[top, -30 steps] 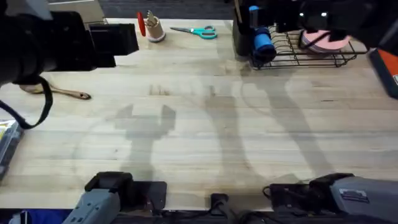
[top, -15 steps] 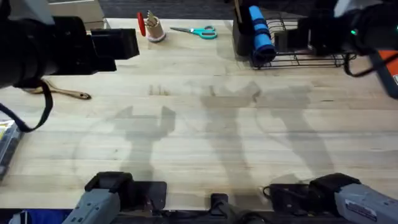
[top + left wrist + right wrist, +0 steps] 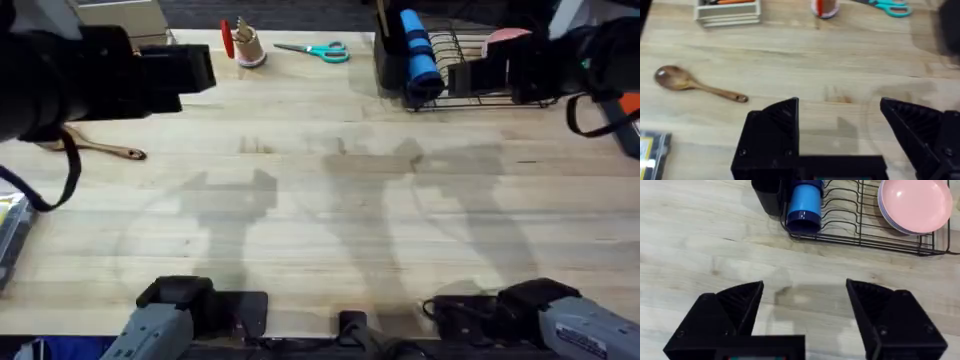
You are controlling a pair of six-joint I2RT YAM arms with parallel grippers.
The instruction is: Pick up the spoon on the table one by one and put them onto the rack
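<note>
Left gripper (image 3: 840, 135): fingers spread wide, nothing between them; raised above the table's left side, bare tabletop showing in the gap.
Right gripper (image 3: 805, 315): fingers wide apart, empty; raised over the table just in front of the rack.
Spoon (image 3: 695, 85): one brown wooden spoon lies flat on the table near its left edge, bowl toward the edge, handle pointing toward the middle; touching nothing else. In the overhead view (image 3: 105, 150) its bowl is hidden under the left arm.
Table (image 3: 330, 220): pale wood planks, seams visible; arm shadows across the centre.
Rack (image 3: 865, 225): black wire, at the far right of the table; black cutlery holder (image 3: 767, 195) at its left end.
Blue cup (image 3: 804, 205): lying on its side in the rack, just beside the holder.
Pink plates (image 3: 915, 205): stacked at the rack's right end.
Scissors (image 3: 315, 50): teal-handled, at the far edge, left of the rack.
Beige box (image 3: 727, 11): far left corner; orange items inside.
Writing: none legible on any object.
</note>
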